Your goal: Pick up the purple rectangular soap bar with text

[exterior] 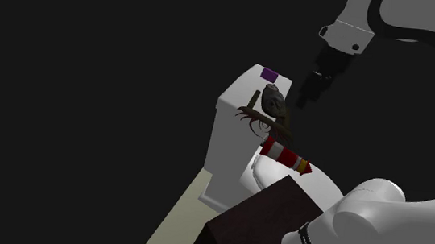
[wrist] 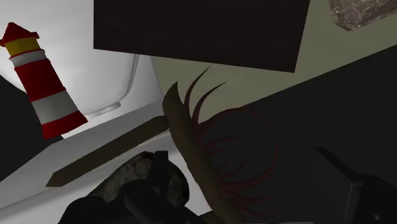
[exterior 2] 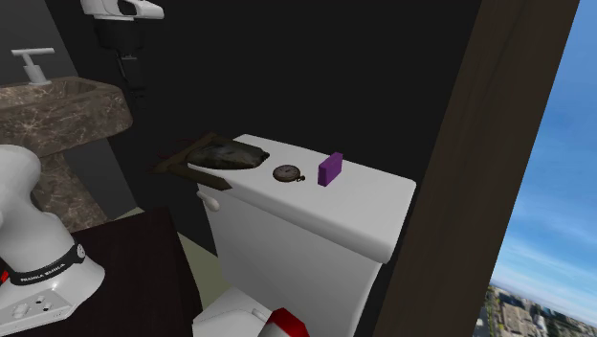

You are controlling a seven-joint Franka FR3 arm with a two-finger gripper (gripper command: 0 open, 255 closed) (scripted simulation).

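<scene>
The purple soap bar [exterior: 269, 73] [exterior 2: 330, 169] stands on edge on the white toilet tank lid [exterior: 238, 95] [exterior 2: 364, 211], near its far end in the shoulder view. My black gripper [exterior: 304, 94] [exterior 2: 131, 69] [wrist: 240, 154] hangs in the air above and to the shoulder view's right of the tank, well apart from the soap. Its fingers [wrist: 159, 181] stand apart with nothing between them. Below the gripper lie a dark rock-like object [exterior: 274, 100] [wrist: 127, 178] and a brown spiky piece [exterior: 258, 119] [wrist: 191, 143].
A small round watch [exterior 2: 287, 173] lies on the lid beside the soap. A red-and-white lighthouse figure [exterior: 285, 157] [wrist: 41, 83] sits by the toilet bowl. A marble sink [exterior 2: 57, 105] with a faucet [exterior 2: 32, 65] is nearby. The dark stand [exterior: 271, 227] is in front.
</scene>
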